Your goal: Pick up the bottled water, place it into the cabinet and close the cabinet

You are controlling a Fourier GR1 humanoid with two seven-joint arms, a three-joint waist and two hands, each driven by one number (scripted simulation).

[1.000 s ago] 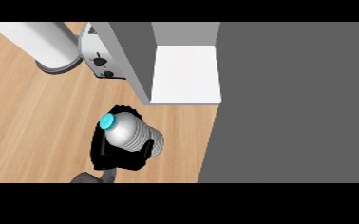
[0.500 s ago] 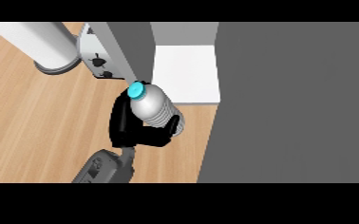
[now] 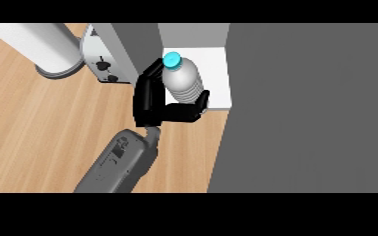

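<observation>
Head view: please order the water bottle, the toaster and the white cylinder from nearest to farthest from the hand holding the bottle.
1. Water bottle: inside the left hand, at the cabinet opening.
2. Toaster: up and left of the hand.
3. White cylinder: farthest, at the far left.

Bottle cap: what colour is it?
Bright cyan; the cap tops the clear bottle, best seen in the head view.

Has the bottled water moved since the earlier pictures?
Yes. The bottled water, held in the hand, has moved up the view, away from the lower edge and toward the white cabinet shelf, which it now overlaps.
</observation>
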